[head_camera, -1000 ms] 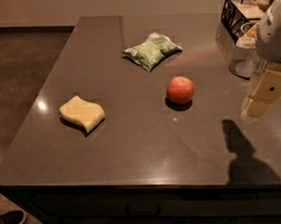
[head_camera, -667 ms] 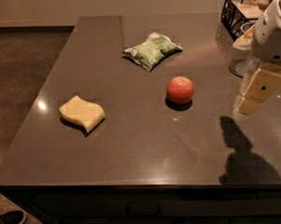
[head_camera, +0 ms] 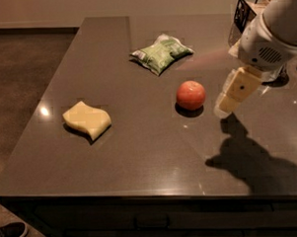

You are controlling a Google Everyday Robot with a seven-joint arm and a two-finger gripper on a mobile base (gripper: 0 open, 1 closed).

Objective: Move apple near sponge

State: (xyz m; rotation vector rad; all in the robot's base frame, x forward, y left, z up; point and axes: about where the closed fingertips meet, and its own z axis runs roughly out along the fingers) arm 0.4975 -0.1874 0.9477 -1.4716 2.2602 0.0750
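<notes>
Change: since the earlier frames the gripper [head_camera: 226, 103] had swung leftward from the bench's right edge, closing on the apple; apple, sponge and bag had not shifted.
Gripper: it hung just right of the apple, apart from it, angled down-left from the white arm [head_camera: 273, 33], its tip well above the bench top [head_camera: 140, 155]. It had hold of nothing.
Finger spread: fully open.
Apple [head_camera: 190, 95]: it sat on the bench right of the middle, untouched, between the bag and the near edge.
Sponge [head_camera: 87, 119]: pale yellow with wavy edges, it lay flat toward the left edge, well apart from the apple.
Snack bag [head_camera: 160, 53]: green and white, crinkled, it lay nearer the far edge, behind the apple.
Wire basket [head_camera: 250, 10]: black, it stood at the far right corner, behind the arm.
Shadow [head_camera: 254, 158]: the arm's shadow lay toward the near right corner.
</notes>
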